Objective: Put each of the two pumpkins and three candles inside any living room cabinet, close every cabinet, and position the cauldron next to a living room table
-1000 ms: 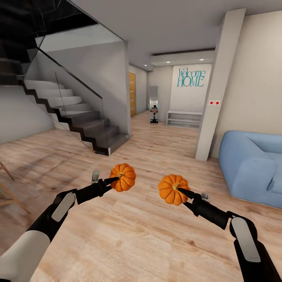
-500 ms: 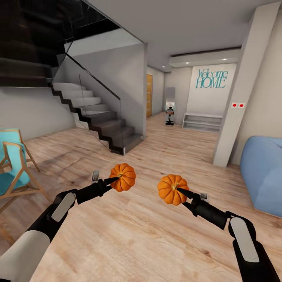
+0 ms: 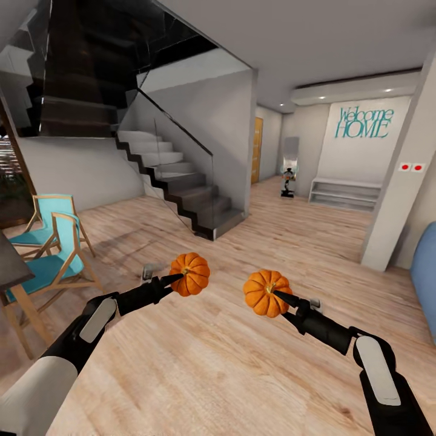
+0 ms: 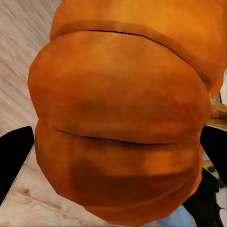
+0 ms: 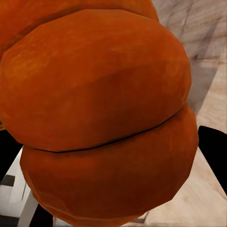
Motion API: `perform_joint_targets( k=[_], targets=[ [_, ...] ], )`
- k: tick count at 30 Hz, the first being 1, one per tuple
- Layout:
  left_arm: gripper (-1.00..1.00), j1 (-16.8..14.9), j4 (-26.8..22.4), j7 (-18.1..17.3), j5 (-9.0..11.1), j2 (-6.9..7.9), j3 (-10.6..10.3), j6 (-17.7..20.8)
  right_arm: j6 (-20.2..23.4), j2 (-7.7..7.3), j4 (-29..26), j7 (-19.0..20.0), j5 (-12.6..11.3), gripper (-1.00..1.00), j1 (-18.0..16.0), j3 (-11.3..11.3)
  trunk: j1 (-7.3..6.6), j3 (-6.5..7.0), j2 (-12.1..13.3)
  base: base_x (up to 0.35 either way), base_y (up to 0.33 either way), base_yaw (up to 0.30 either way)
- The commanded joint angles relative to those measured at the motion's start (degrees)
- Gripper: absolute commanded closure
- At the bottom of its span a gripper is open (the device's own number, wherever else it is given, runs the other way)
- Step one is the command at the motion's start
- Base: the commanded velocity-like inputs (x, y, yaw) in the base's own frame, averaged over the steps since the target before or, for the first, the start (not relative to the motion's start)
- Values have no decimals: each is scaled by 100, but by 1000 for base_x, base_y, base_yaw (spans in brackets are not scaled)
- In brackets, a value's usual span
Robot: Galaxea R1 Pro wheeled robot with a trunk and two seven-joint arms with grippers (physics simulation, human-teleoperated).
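Left gripper (image 3: 175,280): closed on a pumpkin (image 3: 190,274), held out over the wooden floor (image 3: 200,363), clear of everything.
Right gripper (image 3: 280,297): clamped on the other pumpkin (image 3: 264,293), carried at about the same height, a little apart from the first.
Grip: in each wrist view the dark fingers (image 4: 14,158) sit against the ribbed flanks, orange body (image 5: 104,118) bulging between them.
Handling: they look small, light and rigid; the rounded ribs could roll or slip, so a hold across the widest part seems safest, not the stem.
Surroundings: staircase (image 3: 175,188) ahead, turquoise chairs (image 3: 51,248) to the robot's left, blue sofa edge (image 3: 427,284) to its right.
Cabinet: I can't spot it from here.
Stage: probably carrying both towards storage.
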Motion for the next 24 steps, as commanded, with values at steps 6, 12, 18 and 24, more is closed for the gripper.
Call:
perform_joint_targets(
  k=[6, 12, 18, 24],
  targets=[
    [100, -8, 0, 5, 102, 3, -9, 53, 38, 3, -4, 60, -46, 100, -5, -12, -1, 16, -4, 0, 0, 274],
    [100, -10, 0, 5, 101, 3, -9, 53, 38, 3, -4, 60, -46, 100, -5, -12, -1, 38, -4, 0, 0, 274],
    [100, -9, 0, 5, 100, 3, -9, 53, 38, 3, -4, 60, -46, 100, -5, -12, -1, 60, -4, 0, 0, 274],
    [100, -10, 0, 10, 96, 3, -9, 53, 38, 3, -4, 60, -46, 100, -5, -12, -1, 82, -4, 0, 0, 274]
  ],
)
